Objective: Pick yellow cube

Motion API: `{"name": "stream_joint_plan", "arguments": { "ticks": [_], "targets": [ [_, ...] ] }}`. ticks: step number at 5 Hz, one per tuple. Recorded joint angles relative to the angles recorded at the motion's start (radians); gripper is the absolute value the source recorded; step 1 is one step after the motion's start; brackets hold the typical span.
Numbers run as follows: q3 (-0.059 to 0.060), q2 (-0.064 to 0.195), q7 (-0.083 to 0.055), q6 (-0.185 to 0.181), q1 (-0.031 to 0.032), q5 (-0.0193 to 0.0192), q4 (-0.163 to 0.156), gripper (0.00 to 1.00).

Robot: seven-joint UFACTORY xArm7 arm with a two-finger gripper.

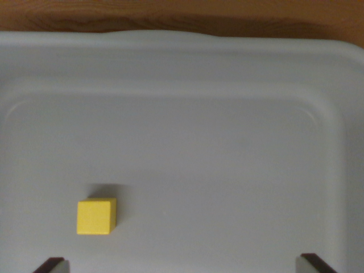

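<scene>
A small yellow cube (96, 216) rests on the floor of a pale grey bin, toward the wrist view's lower left. Only the two dark fingertips of my gripper (183, 265) show, one fingertip (51, 265) at the bottom left and the other at the bottom right. They stand far apart, so the gripper is open with nothing between them. The cube lies just above and slightly right of the left fingertip, not touching it.
The grey bin's far wall (182, 57) runs across the top, with rounded corners at both sides. Beyond it a brown wooden surface (182, 14) shows along the upper edge. The right wall rises at the wrist view's right.
</scene>
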Motion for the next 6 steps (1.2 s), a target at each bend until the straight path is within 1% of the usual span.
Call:
{"name": "stream_joint_plan", "arguments": {
  "ticks": [1,2,3,4,5,6],
  "targets": [
    [0.000,0.000,0.000,0.000,0.0000,0.0000,0.000,0.00],
    [0.001,0.006,0.003,-0.013,0.0020,-0.0002,-0.010,0.00],
    [0.001,0.006,0.003,-0.013,0.0020,-0.0002,-0.010,0.00],
    [0.003,0.013,0.007,-0.032,0.0046,-0.0005,-0.024,0.00],
    [0.003,0.013,0.007,-0.032,0.0046,-0.0005,-0.024,0.00],
    [0.006,0.024,0.013,-0.057,0.0083,-0.0009,-0.043,0.00]
  ]
}}
